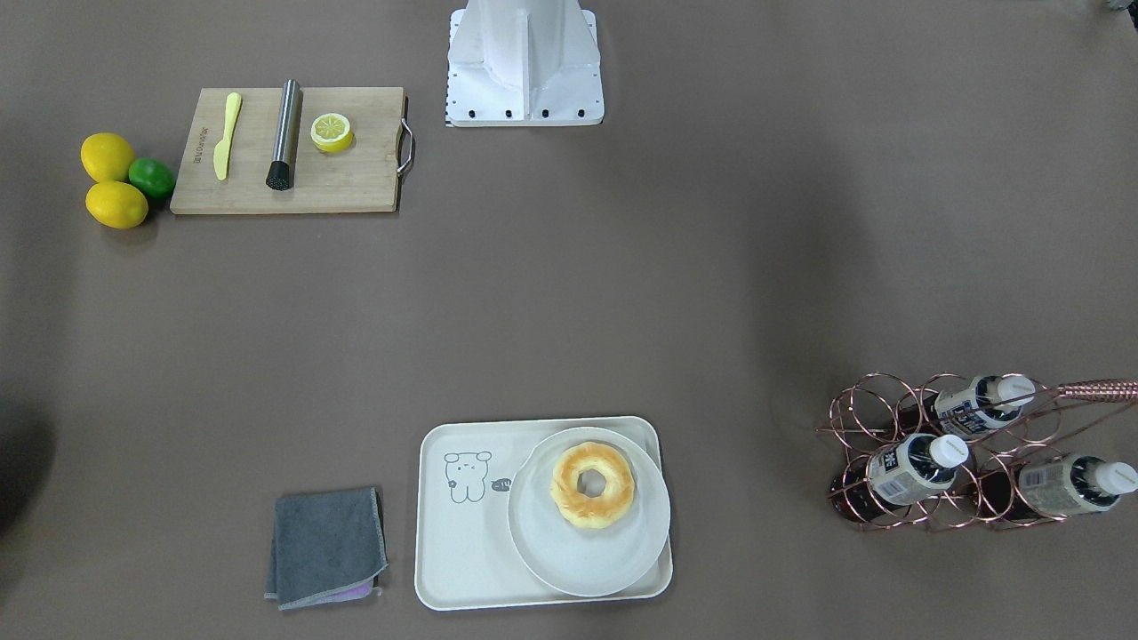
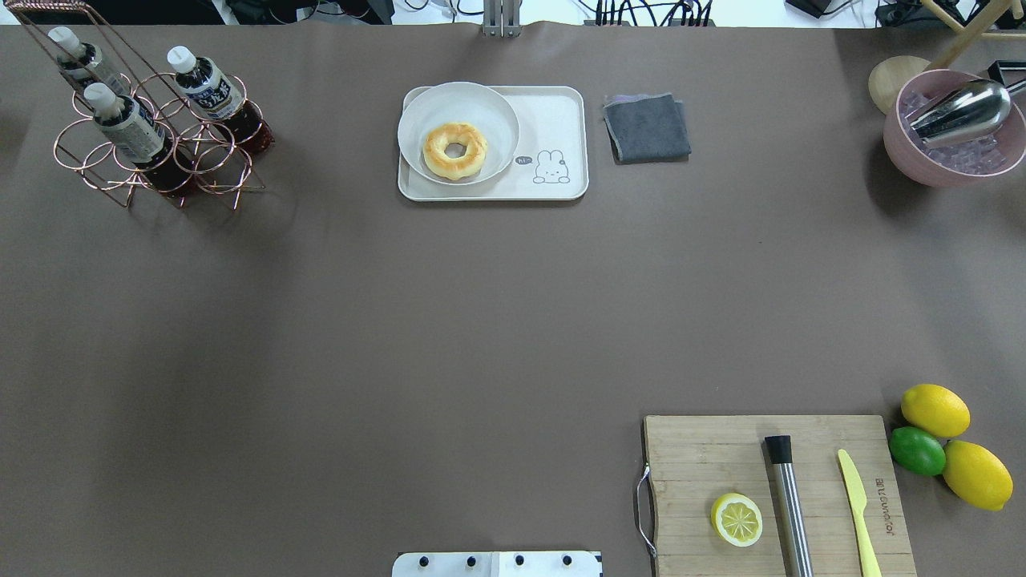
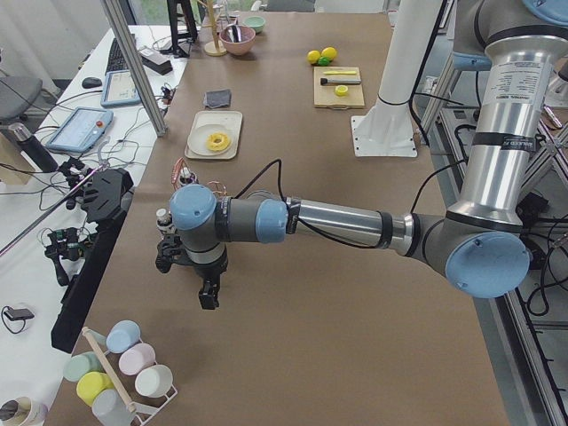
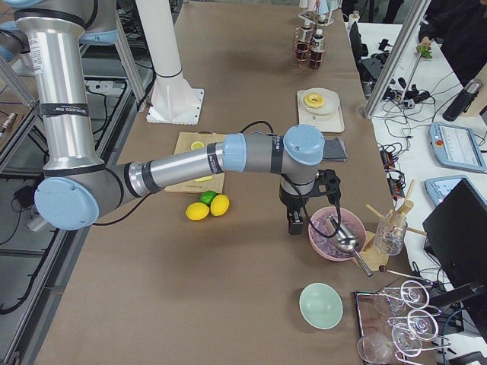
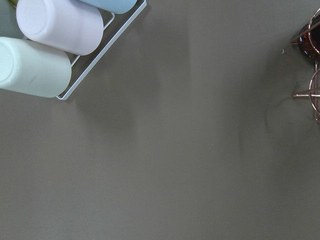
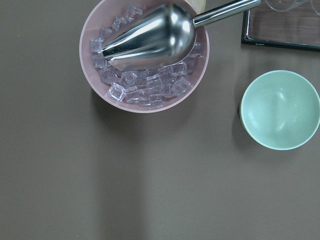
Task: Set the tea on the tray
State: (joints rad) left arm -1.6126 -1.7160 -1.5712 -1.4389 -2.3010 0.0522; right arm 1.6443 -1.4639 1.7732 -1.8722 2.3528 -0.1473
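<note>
Looking across the counter (image 2: 481,320), found the tea (image 2: 210,94) leaning cap-up in a copper wire rack (image 2: 80,152) with two more bottles (image 2: 128,128), well apart from the tray (image 2: 553,120). Noted a round white plate (image 2: 493,104) with a doughnut (image 2: 454,150) filling one end of that tray. Saw the left claw (image 3: 206,300) pointing down over bare counter near the rack, the right claw (image 4: 295,224) beside a pink bowl of ice (image 2: 902,152); could not tell whether either stood open or closed.

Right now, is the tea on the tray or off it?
Off it: the tea lies tilted in the wire rack; the tray holds only a plate and doughnut.
</note>
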